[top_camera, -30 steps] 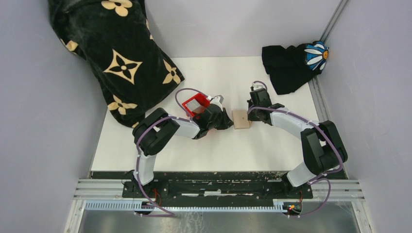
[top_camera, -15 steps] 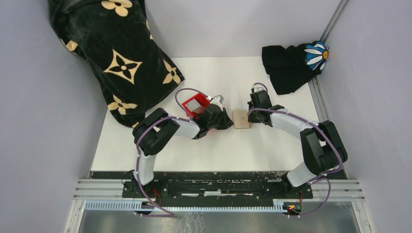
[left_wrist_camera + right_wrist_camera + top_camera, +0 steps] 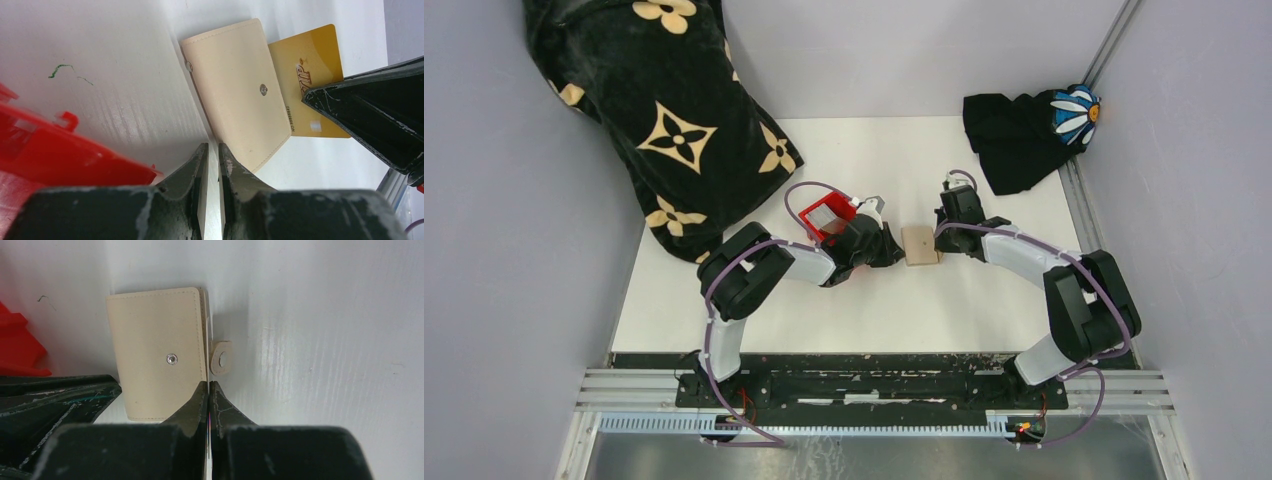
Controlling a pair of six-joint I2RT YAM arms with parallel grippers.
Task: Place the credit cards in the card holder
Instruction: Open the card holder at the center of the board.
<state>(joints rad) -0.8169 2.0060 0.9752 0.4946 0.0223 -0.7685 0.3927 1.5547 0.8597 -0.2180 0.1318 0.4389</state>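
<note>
Hardly anything shifted: our credit card (image 3: 306, 60) still waits outside the card holder (image 3: 921, 245).
Above, the holder lies between left gripper (image 3: 894, 250) and right gripper (image 3: 943, 237). Left wrist: jaws a slit apart at its near corner, and we cannot tell if they pinch it. Right wrist: jaws together, seemingly clamping the card.

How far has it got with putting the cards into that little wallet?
Done: the snap tab on the card holder is undone, though the holder lies folded. In hand: the right gripper seems to pinch a gold card at the holder's edge, while the left gripper sits at its other side. Left: most of that card shows outside; slipping it in remains.
</note>
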